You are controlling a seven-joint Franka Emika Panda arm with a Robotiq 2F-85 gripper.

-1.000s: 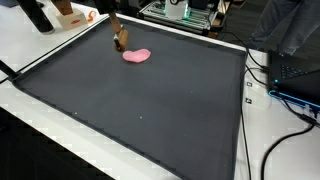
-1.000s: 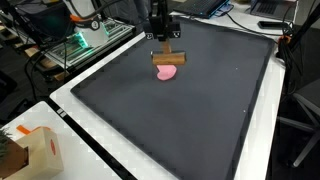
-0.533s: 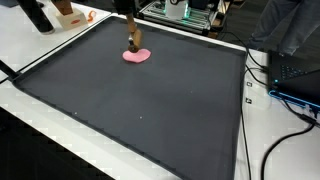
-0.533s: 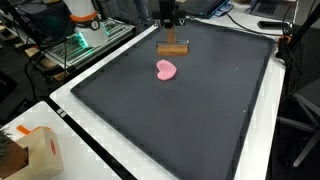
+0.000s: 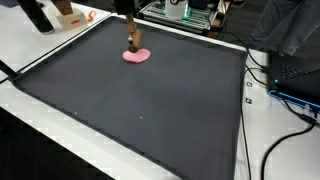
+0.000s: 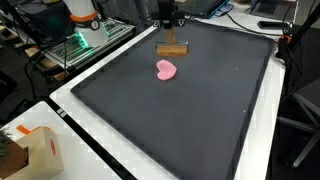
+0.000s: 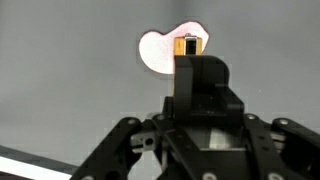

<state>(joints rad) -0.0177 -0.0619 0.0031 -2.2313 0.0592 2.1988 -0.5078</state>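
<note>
The small brown wooden tool with a handle is clamped crosswise in the end effector, apparently clear of the dark tabletop, above the flat pink blob-shaped piece.

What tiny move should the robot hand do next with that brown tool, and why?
Probably ease straight down a little. The gripper is shut on the brown tool, which seems to hang well above the dark mat. In an exterior view it is above the pink blob but apart from it, so a slow, small drop looks safest.
</note>
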